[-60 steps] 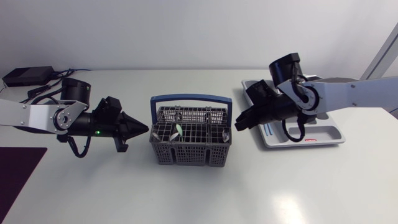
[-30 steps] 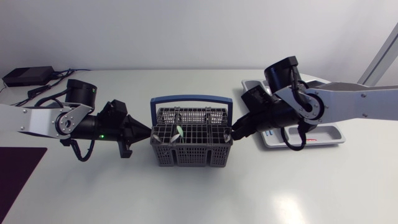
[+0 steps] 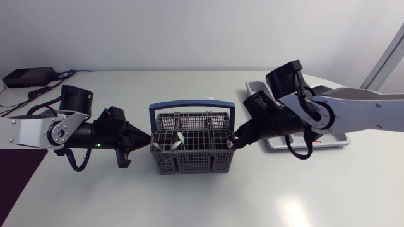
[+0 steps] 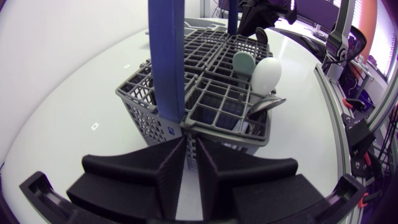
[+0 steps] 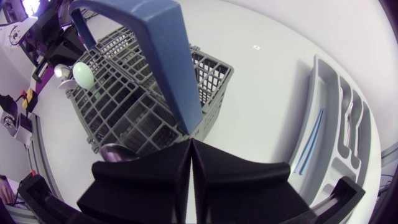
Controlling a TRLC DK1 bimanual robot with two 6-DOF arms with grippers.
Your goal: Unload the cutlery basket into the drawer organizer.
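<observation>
Both arms have closed in on the cutlery basket (image 3: 189,162) from either end, and the basket itself has slid slightly toward the left arm. From overhead, the left gripper (image 3: 146,140) has its tip against one end wall and the right gripper (image 3: 236,137) meets the opposite end, with the drawer organizer (image 3: 334,140) half hidden behind the right arm on the table (image 3: 202,202). The overhead view doesn't show how the claws stand, but the wrist views do. The left gripper (image 4: 192,142) has its fingers drawn together with only a thin slit between them, holding nothing, its tips at the basket's rim just under the blue handle (image 4: 166,56). Ahead of it a pale green spoon bowl (image 4: 243,62), a white one (image 4: 268,74) and a metal spoon (image 4: 265,106) stand in the near and middle compartments. The right gripper (image 5: 191,142) is pressed closed too, empty, nosing at the handle's foot, and beside it the organizer's compartments show, one holding cutlery (image 5: 352,118).
</observation>
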